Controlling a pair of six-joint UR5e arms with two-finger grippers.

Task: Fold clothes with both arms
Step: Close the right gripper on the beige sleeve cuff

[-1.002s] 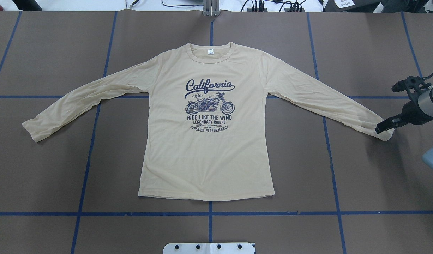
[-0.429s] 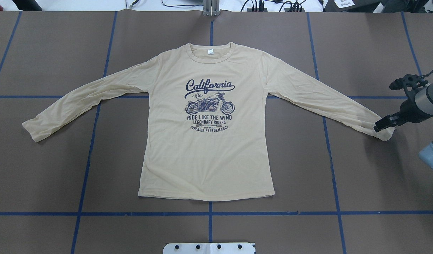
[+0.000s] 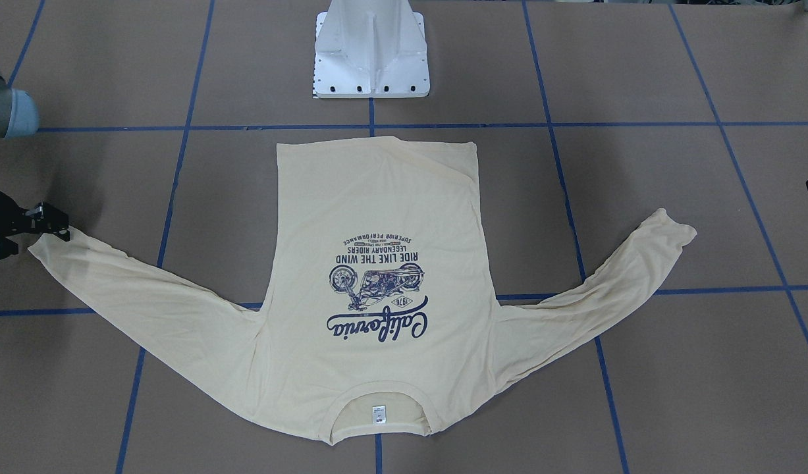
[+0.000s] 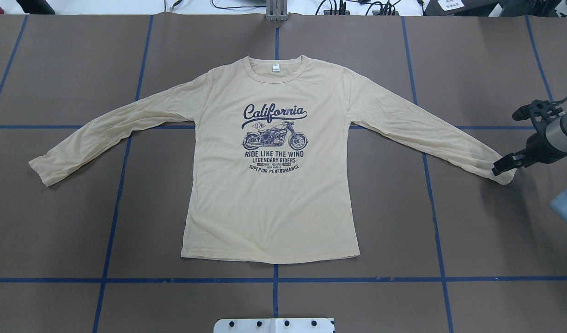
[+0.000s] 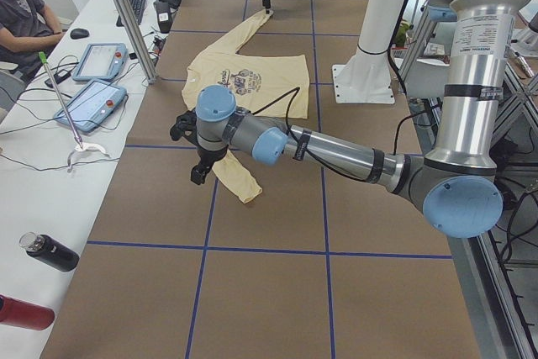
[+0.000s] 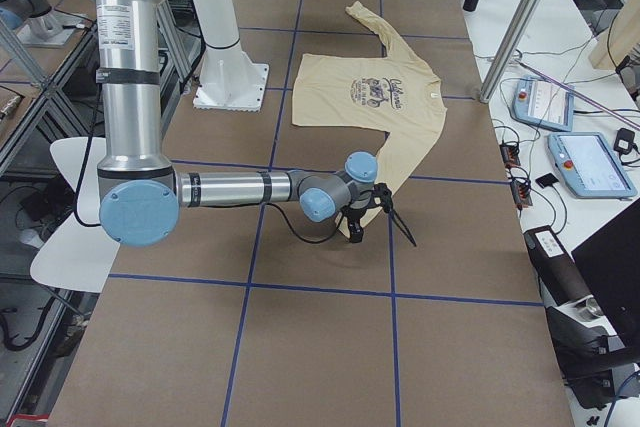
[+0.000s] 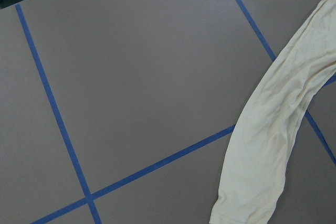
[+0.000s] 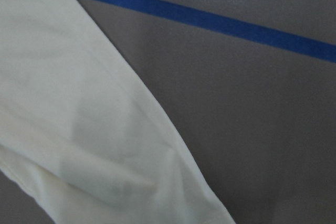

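shirt: the pale cream-yellow long-sleeved T-shirt with the navy motorcycle print [image 4: 269, 194] lies flat mid-desk, print up, sleeves spread, collar away from the robot.
desk: brown desk [image 4: 57, 231] gridded with blue tape lines [image 4: 357, 279].
right hand: black two-finger right hand [image 4: 499, 167] sits right at the right cuff; honestly can't tell how open it is or if it grips.
left hand: black left hand [image 5: 200, 176] hangs out past the left cuff [image 4: 40, 171], apart; opening unclear too.
around: white pedestal base [image 3: 371, 52] near the hem; black bottle [image 5: 49, 251] well off on the side bench.

The near right arm [image 6: 230, 188] stretches low over the brown table [image 6: 300, 347], its black right gripper [image 6: 355, 230] pointing down at the nearest sleeve cuff of the cream T-shirt [image 6: 365, 97], which lies flat, print upward.
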